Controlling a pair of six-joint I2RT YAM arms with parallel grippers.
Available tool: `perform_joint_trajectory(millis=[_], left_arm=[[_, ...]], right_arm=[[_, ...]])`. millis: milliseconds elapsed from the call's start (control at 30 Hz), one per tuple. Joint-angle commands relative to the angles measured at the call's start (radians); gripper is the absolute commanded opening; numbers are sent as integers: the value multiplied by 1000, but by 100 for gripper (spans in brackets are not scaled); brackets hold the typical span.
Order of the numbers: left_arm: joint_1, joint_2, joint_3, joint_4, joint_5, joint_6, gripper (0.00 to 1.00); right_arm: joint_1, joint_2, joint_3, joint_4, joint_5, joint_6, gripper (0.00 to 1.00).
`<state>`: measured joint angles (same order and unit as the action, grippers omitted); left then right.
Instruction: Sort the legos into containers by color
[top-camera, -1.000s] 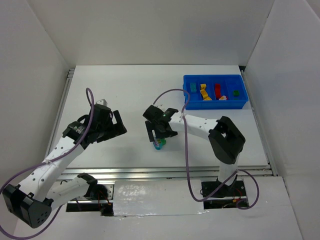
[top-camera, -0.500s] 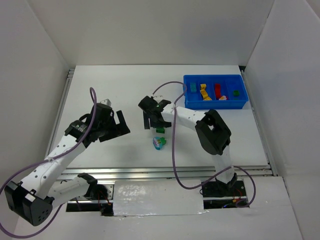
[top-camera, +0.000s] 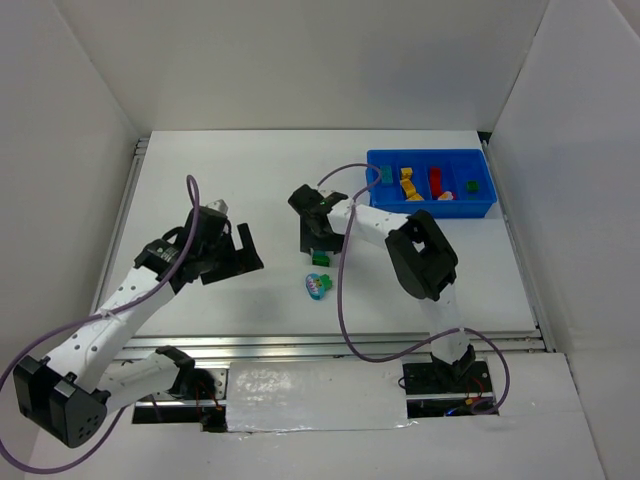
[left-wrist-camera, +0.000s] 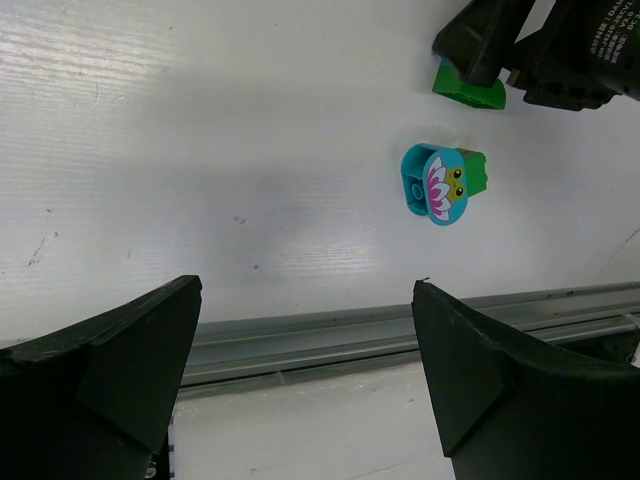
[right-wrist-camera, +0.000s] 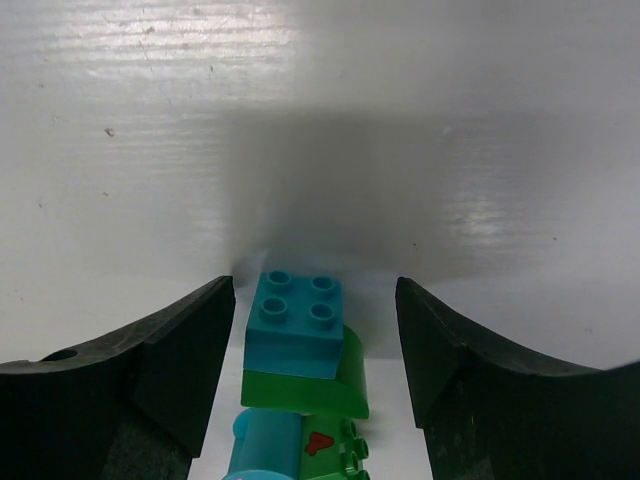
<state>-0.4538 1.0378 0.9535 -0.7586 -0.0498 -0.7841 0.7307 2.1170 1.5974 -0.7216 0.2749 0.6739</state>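
Right wrist view: brackets the cyan-on-green lego (right-wrist-camera: 297, 345) on the table (right-wrist-camera: 320, 120), well apart from the blue tray (top-camera: 430, 209), with right gripper (right-wrist-camera: 312, 287) parted and untouching, lined up for a pinch; holds left gripper (left-wrist-camera: 306, 288) spread wide, empty.

From here I get bright, even overhead light on the white table (top-camera: 250, 170). Glare streaks the far part of both wrist views. The right gripper (right-wrist-camera: 313, 300) throws a soft grey shadow ahead; its fingers (right-wrist-camera: 150, 370) look dark and blurred.
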Motion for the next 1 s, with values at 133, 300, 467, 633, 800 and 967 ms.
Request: perform_joint_trajectory(millis=[133,300,467,633,800,967], left_arm=[[4,24,11,47,41,23,99],[4,28,8,47,41,25,100],[6,24,-13,68,62,23,99],[4,8,-58,231,194,45,100],[3,4,-42,422,355,71,100],[-5,33,-30,642,404,57,99]], right_arm=[[10,-32,-27,47,-63,33,59],[10,-19,-11,37,-66,47,41],[-2,0,36,7,-52,62,13],[-45,-15,128,-62,-55,146,0],[-66,-267,4,-15,9,347,0],[-48,-518,-108,20,36,533,0]])
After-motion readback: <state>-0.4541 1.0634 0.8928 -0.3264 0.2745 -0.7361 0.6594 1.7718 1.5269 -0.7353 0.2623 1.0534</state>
